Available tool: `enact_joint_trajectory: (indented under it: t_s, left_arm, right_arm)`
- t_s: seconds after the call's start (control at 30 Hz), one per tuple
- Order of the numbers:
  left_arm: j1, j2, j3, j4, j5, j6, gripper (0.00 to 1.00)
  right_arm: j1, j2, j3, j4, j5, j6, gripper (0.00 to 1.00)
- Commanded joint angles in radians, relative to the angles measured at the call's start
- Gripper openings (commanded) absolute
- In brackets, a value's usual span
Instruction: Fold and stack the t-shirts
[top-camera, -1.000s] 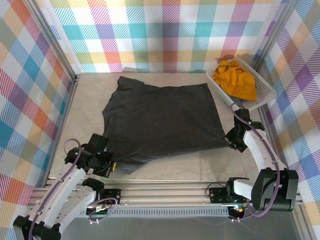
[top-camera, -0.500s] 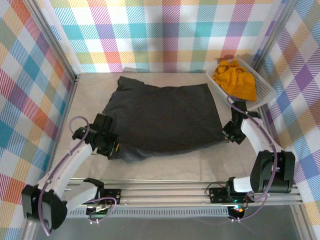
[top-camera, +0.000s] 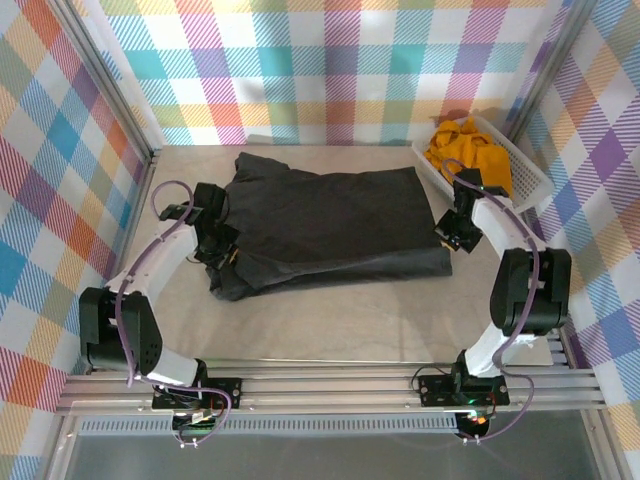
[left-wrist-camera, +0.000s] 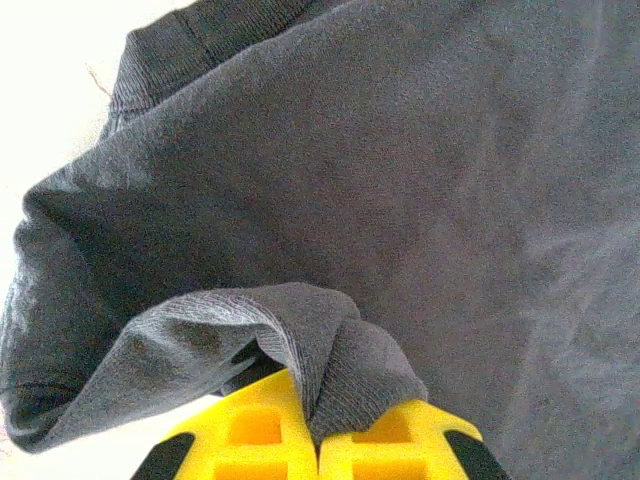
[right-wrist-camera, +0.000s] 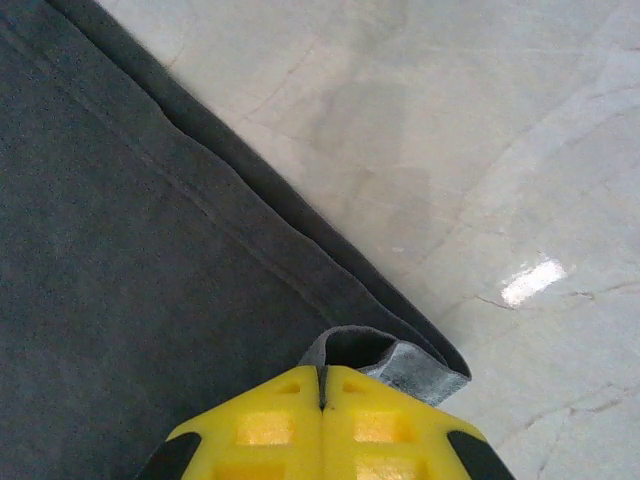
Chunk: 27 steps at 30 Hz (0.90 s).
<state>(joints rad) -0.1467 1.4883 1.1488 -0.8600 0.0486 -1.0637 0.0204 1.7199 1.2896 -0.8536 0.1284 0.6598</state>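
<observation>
The black-charcoal t-shirt (top-camera: 330, 225) lies across the middle of the table, its near part doubled over toward the back. My left gripper (top-camera: 228, 256) is shut on a bunched fold at the shirt's left side; the yellow fingertips (left-wrist-camera: 270, 430) pinch grey fabric (left-wrist-camera: 330, 350). At the shirt's right edge my right gripper (top-camera: 447, 236) is shut on a corner, and the hem (right-wrist-camera: 400, 360) curls out from between the yellow fingertips (right-wrist-camera: 380, 425). The mustard t-shirt (top-camera: 470, 150) sits crumpled in the white basket (top-camera: 530, 185).
The basket stands at the back right against the checked wall. Metal frame posts (top-camera: 140, 190) border the table on both sides. Bare table (top-camera: 340, 320) shows in front of the shirt and to its right (right-wrist-camera: 480, 150).
Both grippers have carried the shirt's near edge away from the table's front toward the back, folding the shirt over itself. Both arms now reach further across the table.
</observation>
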Motion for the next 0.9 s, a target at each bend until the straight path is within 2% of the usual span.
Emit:
enact_joint_trajectory:
  t_s: [0.0,0.63,0.83,0.87]
  left_arm:
    - [0.022,0.044,0.049,0.009,-0.039,0.064,0.0]
    - [0.065,0.161,0.146,0.039,-0.079,0.139,0.0]
    - [0.077,0.238,0.219,0.075,-0.061,0.218,0.0]
    - [0.083,0.263,0.242,0.06,-0.058,0.231,0.0]
  right_arm:
    - [0.004,0.039,0.054,-0.014,0.016,-0.034,0.0]
    - [0.026,0.199,0.229,-0.036,0.017,-0.039,0.0]
    - [0.026,0.245,0.275,-0.028,0.012,-0.045,0.0]
    - [0.027,0.262,0.292,-0.028,-0.009,-0.056,0.04]
